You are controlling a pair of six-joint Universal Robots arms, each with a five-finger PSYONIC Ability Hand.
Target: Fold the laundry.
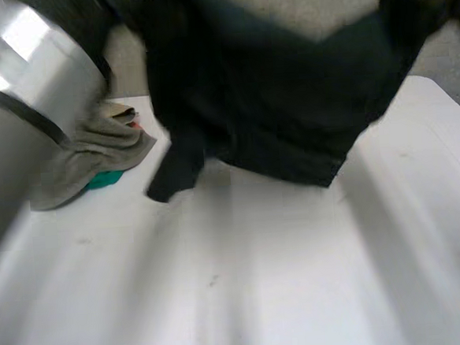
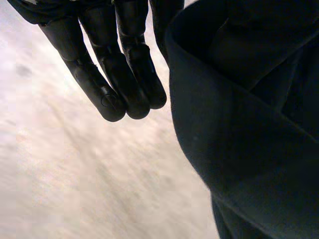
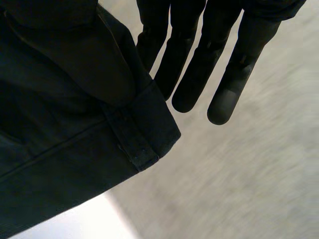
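black garment [image 2: 249,149] pinched by left hand [image 2: 119,74]

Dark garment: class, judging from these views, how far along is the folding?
Nothing looks folded yet. In hand: the dark garment hangs lifted above the white table, beside the left hand and right hand. Left: folding it, then the grey cloth pile at the table's far left.

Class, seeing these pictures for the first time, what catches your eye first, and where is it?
A large dark garment hangs spread wide over the far side of the white table. At the table's left, beside the left arm, lies a crumpled grey cloth with something teal beneath it.
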